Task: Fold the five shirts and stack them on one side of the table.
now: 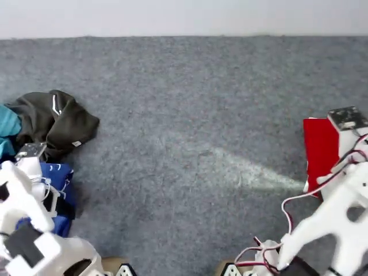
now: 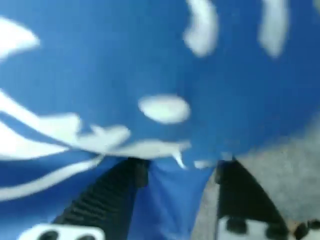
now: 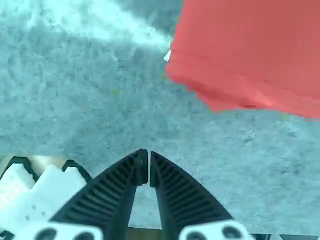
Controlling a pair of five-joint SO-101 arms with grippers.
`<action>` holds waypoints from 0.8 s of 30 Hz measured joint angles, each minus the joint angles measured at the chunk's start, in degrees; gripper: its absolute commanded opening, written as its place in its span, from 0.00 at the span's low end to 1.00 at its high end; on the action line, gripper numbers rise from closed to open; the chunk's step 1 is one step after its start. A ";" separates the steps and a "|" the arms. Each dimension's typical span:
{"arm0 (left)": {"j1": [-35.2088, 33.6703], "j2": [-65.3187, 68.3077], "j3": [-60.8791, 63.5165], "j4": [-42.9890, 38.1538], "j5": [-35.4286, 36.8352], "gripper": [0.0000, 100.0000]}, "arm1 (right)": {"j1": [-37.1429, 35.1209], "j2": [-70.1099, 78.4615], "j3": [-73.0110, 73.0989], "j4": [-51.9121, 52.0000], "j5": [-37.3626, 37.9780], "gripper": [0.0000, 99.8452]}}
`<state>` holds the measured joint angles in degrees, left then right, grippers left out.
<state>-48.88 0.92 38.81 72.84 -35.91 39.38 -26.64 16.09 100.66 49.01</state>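
**Step in hand: taking the next shirt from the heap.** In the high view the unfolded heap lies at the left edge of the frame. A dark shirt [image 1: 54,121] is uppermost, a teal shirt [image 1: 7,123] sits at the very edge beside it, and the blue shirt [image 1: 60,175] with white print lies below them, under my left arm. The left gripper [image 2: 177,167] has its fingers apart with a ridge of blue cloth between them, not yet pinched.

The red shirt [image 1: 319,152], which looks folded, lies at the right edge of the frame, partly under my right arm. The right gripper [image 3: 144,167] is closed on nothing, above the bare grey table [image 1: 201,115] near the red cloth.

I judge the task to be at an early stage. The next move calls for closing the left fingers on the blue cloth, lifting it clear of the heap, and carrying it to mid-table to spread it flat.
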 measured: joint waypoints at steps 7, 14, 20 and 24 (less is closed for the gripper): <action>0.44 2.20 -7.38 1.76 2.02 0.01 | -0.09 -0.44 1.05 0.00 0.00 0.01; 4.48 -14.07 -16.18 7.82 9.67 0.01 | -0.09 -0.44 1.05 0.00 -5.80 0.01; 17.49 -34.29 -18.02 8.97 15.30 0.01 | -0.97 -0.44 1.05 0.00 -6.42 0.01; 31.82 -42.90 -18.02 8.97 18.46 0.01 | -1.85 -0.44 1.05 0.00 -6.42 0.01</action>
<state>-17.05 -41.98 20.79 81.80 -17.45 37.54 -27.08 17.14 100.66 42.59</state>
